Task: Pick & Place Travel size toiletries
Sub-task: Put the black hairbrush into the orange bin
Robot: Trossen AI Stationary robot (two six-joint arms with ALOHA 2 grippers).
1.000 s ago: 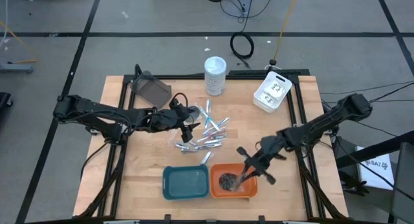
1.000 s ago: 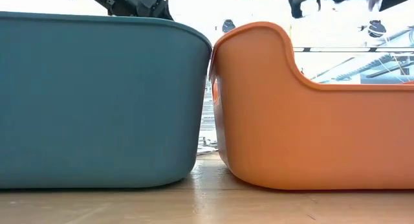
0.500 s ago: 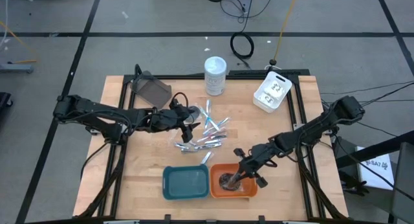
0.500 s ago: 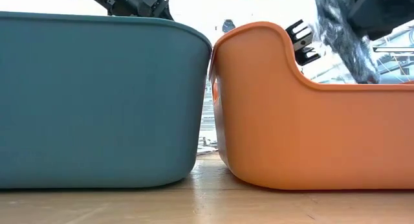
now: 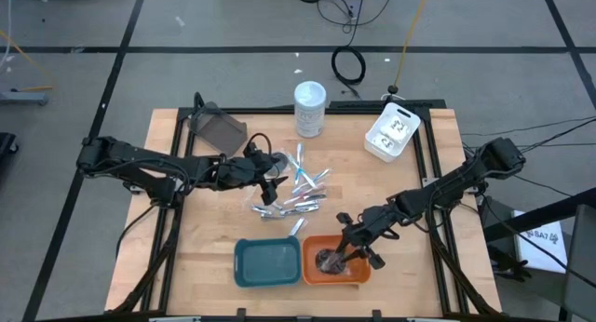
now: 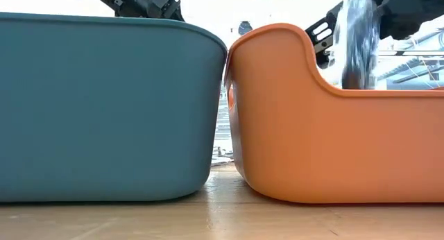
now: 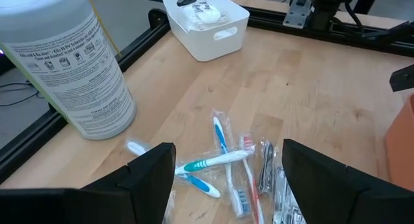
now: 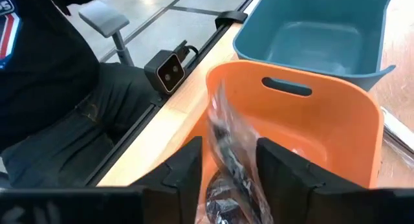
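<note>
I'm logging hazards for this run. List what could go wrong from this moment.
1. The right hand is letting go of a clear wrapped packet over the orange tray; the limp wrapper may cling to the fingers on release.
2. The left hand hovers open above the wrapped toothbrushes; they overlap, so a grasp could drag several.

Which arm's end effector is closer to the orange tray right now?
Right. The right end effector hangs over the orange tray, releasing a clear wrapped packet into it. The left end effector sits up-table, by the toothbrush pile.
</note>
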